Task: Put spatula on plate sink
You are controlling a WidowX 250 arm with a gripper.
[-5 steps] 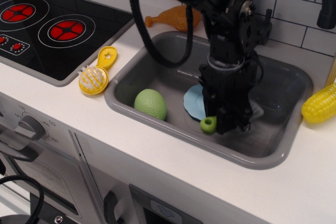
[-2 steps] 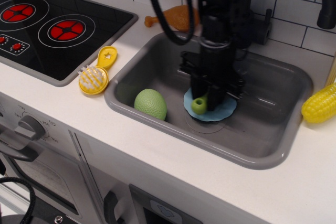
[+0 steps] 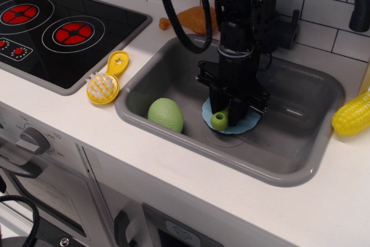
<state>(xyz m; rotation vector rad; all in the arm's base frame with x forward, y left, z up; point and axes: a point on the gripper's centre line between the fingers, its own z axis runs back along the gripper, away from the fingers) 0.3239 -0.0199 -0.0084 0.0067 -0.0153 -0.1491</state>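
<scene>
Claw grips the spatula over the plate; likely light, stiff, slick plastic, best held at its stubby handle.

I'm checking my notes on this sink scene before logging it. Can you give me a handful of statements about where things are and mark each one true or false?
1. The spatula has its green handle over the plate. True.
2. The plate lies on the counter beside the stove. False: it lies inside the sink.
3. The green ball sits in the sink, left of the plate. True.
4. The yellow brush is in the sink. False: it lies on the counter between the stove and the sink.
5. The gripper is above the stove. False: it is down over the plate.
</scene>
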